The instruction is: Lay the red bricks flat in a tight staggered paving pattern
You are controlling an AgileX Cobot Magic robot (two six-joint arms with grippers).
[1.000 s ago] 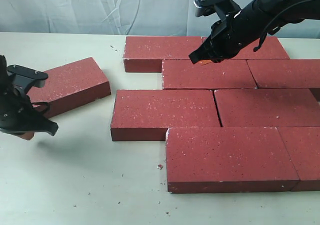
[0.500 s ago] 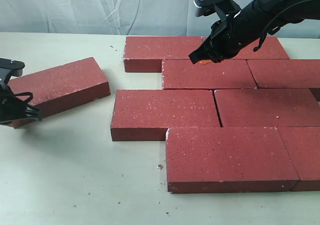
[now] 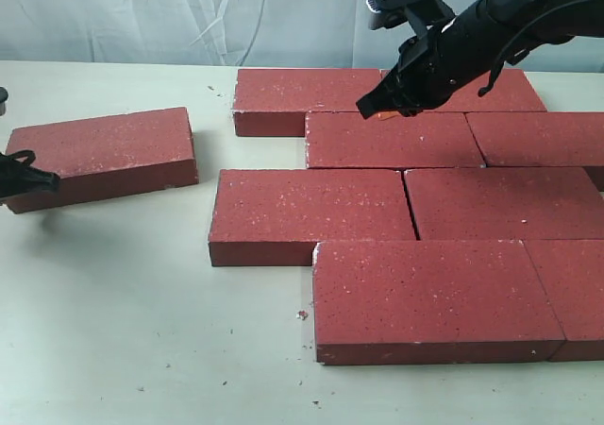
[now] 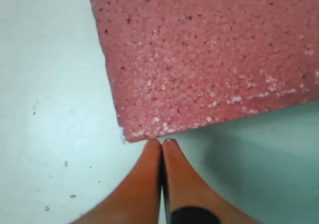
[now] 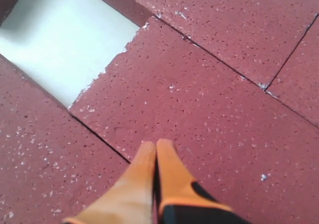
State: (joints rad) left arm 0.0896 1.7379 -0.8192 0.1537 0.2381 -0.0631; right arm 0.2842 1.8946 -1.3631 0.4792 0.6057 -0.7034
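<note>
Left gripper (image 4: 160,144): fingers clenched, holding nothing, tips right at a corner on the left end of the loose brick (image 3: 104,156). The loose brick lies flat on the table (image 3: 142,349), apart from the rest. Its long axis runs roughly left-right, almost parallel to the rows, so it extends rightward from the fingers toward the laid bricks (image 3: 406,208), which sit tight and staggered. Right gripper (image 3: 373,110): clenched, empty, above the second row. The left arm is far nearer, so probably a push rightward.
</note>
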